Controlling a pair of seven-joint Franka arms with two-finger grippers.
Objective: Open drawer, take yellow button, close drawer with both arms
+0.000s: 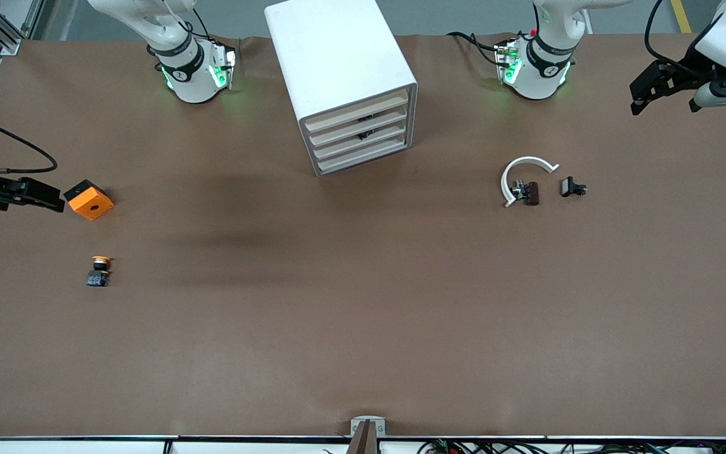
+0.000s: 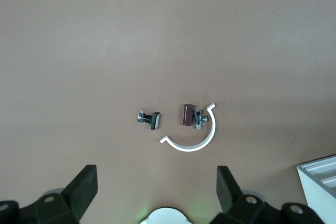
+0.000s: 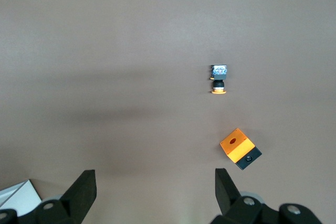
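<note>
The white cabinet (image 1: 338,57) stands mid-table between the two arm bases, and its topmost drawer (image 1: 358,108) is pushed in level with the three below. The button (image 1: 99,270) (image 3: 219,80), with an orange cap on a black body and a bluish base, lies on its side on the brown mat toward the right arm's end. My right gripper (image 1: 29,194) (image 3: 155,178) hovers open and empty over that end, beside the orange block. My left gripper (image 1: 665,99) (image 2: 156,177) hangs open and empty over the left arm's end of the table.
An orange square block (image 1: 89,199) (image 3: 240,148) with a black hole lies farther from the front camera than the button. A white C-shaped ring (image 1: 524,176) (image 2: 194,142), a dark brown clip (image 1: 530,192) and a black clip (image 1: 572,187) lie toward the left arm's end.
</note>
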